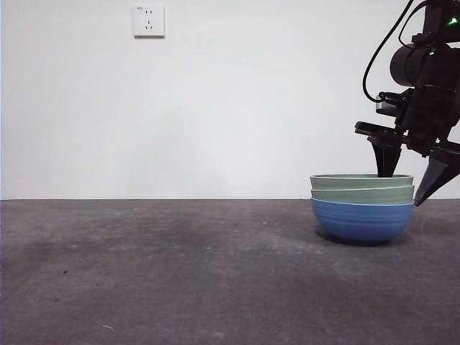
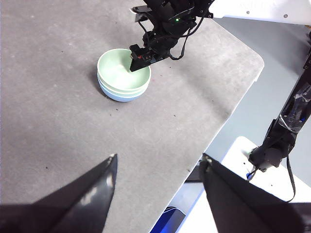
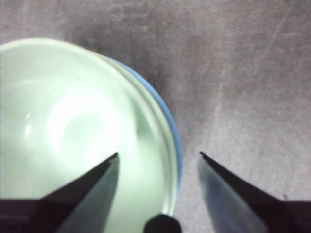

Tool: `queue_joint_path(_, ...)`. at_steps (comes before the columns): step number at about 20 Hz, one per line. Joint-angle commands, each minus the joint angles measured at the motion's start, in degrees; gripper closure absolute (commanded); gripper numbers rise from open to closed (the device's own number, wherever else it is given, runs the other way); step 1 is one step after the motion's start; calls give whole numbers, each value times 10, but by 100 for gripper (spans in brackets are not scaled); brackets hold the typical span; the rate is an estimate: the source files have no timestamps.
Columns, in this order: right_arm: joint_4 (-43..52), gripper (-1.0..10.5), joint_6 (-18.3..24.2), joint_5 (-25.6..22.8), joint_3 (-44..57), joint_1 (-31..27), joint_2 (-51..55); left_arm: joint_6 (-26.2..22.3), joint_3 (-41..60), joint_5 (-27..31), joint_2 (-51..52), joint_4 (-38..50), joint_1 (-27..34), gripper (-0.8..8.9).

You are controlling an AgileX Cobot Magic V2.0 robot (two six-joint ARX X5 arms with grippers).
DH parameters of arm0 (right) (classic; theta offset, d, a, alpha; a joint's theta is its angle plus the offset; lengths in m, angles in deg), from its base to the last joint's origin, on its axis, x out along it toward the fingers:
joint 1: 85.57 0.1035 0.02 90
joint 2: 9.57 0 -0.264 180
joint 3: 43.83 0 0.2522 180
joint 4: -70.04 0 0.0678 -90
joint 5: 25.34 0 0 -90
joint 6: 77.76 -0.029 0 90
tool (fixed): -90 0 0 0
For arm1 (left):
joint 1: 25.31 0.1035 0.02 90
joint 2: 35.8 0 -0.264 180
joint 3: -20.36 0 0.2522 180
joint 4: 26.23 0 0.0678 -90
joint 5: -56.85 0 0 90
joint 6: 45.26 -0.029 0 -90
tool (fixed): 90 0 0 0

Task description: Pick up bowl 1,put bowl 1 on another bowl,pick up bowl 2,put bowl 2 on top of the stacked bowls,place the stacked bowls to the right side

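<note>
The stacked bowls (image 1: pixel 361 208): blue ribbed bowl (image 1: pixel 361 221) at the base w/ two pale green bowls nested inside, rims showing one above the other. We take this landmark as reference throughout. It sits on the grey table (image 1: pixel 144 273), toward the right part of the front view; in the left wrist view it lies well in from the table's rounded corner.

Right gripper (image 1: pixel 413 172): jaws apart, straddling the stack's right-hand rim, one jaw dipping inside the top green bowl (image 3: pixel 73 126), the other outside the wall. The right wrist view confirms this: rim runs between the two jaws, neither visibly pressing it. We judge the stack is either just set down or about to be gripped; stacking itself looks done.

Left gripper (image 2: pixel 158 170): jaws apart, empty, high and well away from the stack, waiting.

Wall socket (image 1: pixel 149 21): on the white wall, far up and left of the stack; irrelevant.

Risks, as we judge them:
- Pinch on one rim only → stack may tilt when lifted, green bowls could slide or lift out of the blue one.
- If the inner jaw catches just the top bowl's wall, only that bowl comes up.
- Withdrawal at an angle → inner jaw could drag the rim and shift the stack.
</note>
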Motion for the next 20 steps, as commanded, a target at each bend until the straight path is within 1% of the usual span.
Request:
queue_joint_path(1, 1, 654, 16, 0, 1, 0, -3, -6, 0, -1, 0, -28, -3, 530)
queue_joint_path(5, -3, 654, 16, -1, 1, -6, 28, -6, 0, -1, 0, -28, -3, 530)
queue_joint_path(8, -27, 655, 15, -3, 1, -14, 62, -6, 0, -1, 0, -28, -2, 530)
queue_joint_path(12, -115, 658, 23, 0, 1, -19, 123, -7, 0, 0, 0, -28, -2, 530)
queue_joint_path(14, -164, 659, 38, 2, 1, -17, 157, -8, 0, 1, 0, -28, -2, 530)
queue_joint_path(16, -211, 663, 45, 25, 1, -3, 195, -11, 0, 1, 0, -28, -2, 530)
queue_joint_path(18, -249, 666, 49, 61, 1, 12, 239, -18, 0, 1, 0, -28, -2, 530)
queue_joint_path(20, -275, 668, 56, 77, 1, 33, 285, -18, 0, 1, 0, -28, -2, 530)
